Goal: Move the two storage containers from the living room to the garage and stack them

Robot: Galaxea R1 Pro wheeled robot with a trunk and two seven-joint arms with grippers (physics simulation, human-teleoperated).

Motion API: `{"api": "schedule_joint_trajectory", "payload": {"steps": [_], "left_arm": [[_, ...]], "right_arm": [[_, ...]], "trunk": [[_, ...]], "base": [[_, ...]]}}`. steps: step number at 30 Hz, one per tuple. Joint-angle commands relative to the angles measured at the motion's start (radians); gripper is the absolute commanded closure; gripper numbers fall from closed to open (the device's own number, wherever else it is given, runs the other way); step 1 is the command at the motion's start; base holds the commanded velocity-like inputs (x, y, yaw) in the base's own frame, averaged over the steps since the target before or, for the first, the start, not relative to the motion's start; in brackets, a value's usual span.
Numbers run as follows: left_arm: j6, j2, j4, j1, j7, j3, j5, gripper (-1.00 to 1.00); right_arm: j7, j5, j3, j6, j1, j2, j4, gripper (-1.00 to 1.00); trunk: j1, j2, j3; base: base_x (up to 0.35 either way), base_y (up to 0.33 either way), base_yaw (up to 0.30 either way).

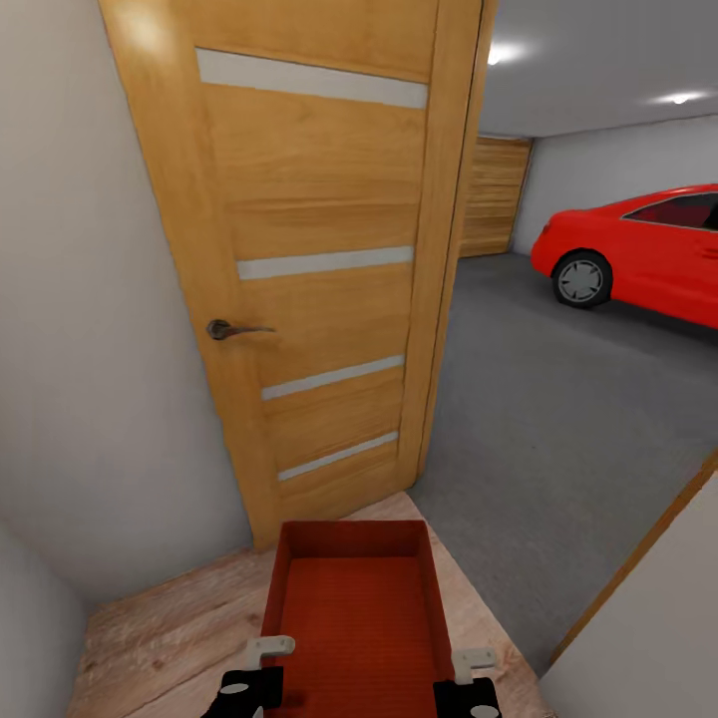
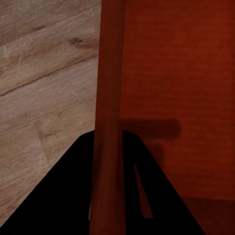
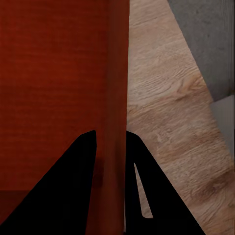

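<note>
An orange-red storage container (image 1: 357, 608) hangs low in front of me over light wood planks, at the threshold of the garage. My left gripper (image 1: 267, 648) is shut on the container's left wall (image 2: 108, 122), one black finger on each side of it. On the opposite side my right gripper (image 1: 469, 660) is shut on the right wall (image 3: 116, 117) in the same way. Beyond the doorway lies the garage's dark grey concrete floor (image 1: 558, 399).
An open wooden door (image 1: 319, 259) with a metal handle (image 1: 231, 328) stands close ahead on the left. A red car (image 1: 648, 249) is parked at the far right of the garage. White walls flank me on both sides, with a wood-trimmed edge (image 1: 638, 558) at right.
</note>
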Motion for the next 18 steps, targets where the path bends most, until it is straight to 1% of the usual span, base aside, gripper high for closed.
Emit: {"api": "schedule_joint_trajectory", "payload": {"steps": [1,16,18], "left_arm": [[0.005,-0.002,0.0,0.001,-0.002,-0.07,0.014,1.0],[0.005,-0.002,0.0,0.001,-0.002,-0.07,0.014,1.0],[0.005,-0.002,0.0,0.001,-0.002,-0.07,0.014,1.0]], "right_arm": [[-0.009,-0.003,0.006,-0.004,-0.002,0.0,0.002,1.0],[-0.008,-0.003,0.006,-0.004,-0.002,0.0,0.001,1.0],[-0.008,-0.003,0.006,-0.004,-0.002,0.0,0.002,1.0]], "trunk": [[0.0,-0.001,-0.001],[0.0,-0.001,-0.001],[0.0,-0.001,-0.001]], "base": [[0.157,0.019,-0.283],[0.156,0.002,-0.283],[0.155,0.0,-0.2]]}}
